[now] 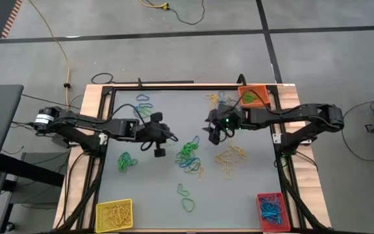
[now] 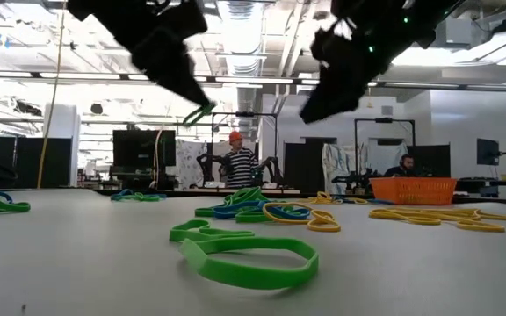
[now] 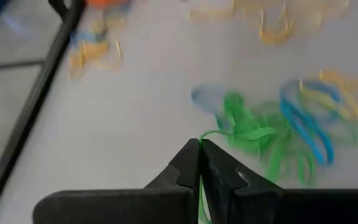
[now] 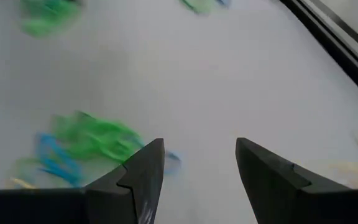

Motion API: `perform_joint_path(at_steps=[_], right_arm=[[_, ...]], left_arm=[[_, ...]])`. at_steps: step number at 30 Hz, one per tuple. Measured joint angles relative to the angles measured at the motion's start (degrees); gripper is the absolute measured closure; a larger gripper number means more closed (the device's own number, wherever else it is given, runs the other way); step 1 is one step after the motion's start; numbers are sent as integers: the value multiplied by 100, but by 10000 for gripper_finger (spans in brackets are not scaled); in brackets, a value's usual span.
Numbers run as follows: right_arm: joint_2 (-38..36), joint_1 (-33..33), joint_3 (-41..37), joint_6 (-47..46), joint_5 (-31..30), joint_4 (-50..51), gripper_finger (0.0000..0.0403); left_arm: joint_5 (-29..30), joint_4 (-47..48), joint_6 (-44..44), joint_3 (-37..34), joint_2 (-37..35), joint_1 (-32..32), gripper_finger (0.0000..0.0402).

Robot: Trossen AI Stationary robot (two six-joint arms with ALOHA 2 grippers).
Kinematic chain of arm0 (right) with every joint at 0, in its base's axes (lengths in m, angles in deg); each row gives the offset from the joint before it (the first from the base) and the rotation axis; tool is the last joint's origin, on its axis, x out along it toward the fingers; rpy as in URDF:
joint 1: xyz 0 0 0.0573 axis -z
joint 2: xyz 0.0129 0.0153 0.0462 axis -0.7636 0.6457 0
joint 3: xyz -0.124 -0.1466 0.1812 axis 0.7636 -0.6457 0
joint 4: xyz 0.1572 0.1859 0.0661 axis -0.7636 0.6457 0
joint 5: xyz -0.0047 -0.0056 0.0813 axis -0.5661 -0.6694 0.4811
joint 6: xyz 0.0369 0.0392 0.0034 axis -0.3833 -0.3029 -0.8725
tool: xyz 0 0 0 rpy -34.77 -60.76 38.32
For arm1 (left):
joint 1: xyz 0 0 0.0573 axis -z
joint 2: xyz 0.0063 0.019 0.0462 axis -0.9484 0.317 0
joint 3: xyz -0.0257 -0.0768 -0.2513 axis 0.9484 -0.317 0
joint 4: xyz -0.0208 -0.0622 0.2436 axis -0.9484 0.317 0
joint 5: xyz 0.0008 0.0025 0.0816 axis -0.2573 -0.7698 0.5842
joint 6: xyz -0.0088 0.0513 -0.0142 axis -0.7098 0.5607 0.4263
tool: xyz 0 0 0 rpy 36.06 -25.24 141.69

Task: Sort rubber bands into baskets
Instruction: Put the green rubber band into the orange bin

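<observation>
Rubber bands in green, blue and yellow lie loose on the grey table, with a mixed heap (image 1: 188,155) at the middle and yellow ones (image 1: 230,156) to its right. The yellow basket (image 1: 113,214) stands near left, the red basket (image 1: 270,209) near right and the orange basket (image 1: 252,95) far right. My left gripper (image 1: 167,135) hangs above the table left of the heap, shut on a green rubber band (image 2: 198,112). My right gripper (image 4: 199,149) hovers open above the table right of the heap, with nothing between its fingers. My left gripper pinches a green rubber band between its two fingertips, with a strand coming out right at the tips (image 3: 202,138). The fingers slant down from the table's left side. The band sticks out past the tips (image 2: 202,111), lifted clear of the table.
More bands lie at the left (image 1: 126,160), at the far side (image 1: 145,104) and near the front (image 1: 186,197). A dark frame (image 1: 174,86) borders the table. People and desks show in the room behind the table.
</observation>
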State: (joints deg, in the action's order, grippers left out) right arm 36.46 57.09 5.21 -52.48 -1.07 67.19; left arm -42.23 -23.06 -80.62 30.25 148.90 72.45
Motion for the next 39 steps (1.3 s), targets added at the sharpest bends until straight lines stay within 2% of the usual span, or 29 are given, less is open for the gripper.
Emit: perform_joint_path(at_steps=[11,16,29,34,39], right_arm=[[313,-665,-2,126,175,-1644,176],[655,-673,-2,41,653,-2470,176],[1426,-608,-2,-236,814,-3699,183],[1427,-512,-2,-258,801,-3622,221],[1424,-496,-2,-238,798,-3654,298]], left_arm=[[-189,-1294,274,7,86,-256,401],[-191,-1598,321,9,166,-253,401],[-224,-1849,424,4,402,-253,401],[-215,-1847,428,4,400,-256,401],[-225,-1847,508,5,400,-249,401]])
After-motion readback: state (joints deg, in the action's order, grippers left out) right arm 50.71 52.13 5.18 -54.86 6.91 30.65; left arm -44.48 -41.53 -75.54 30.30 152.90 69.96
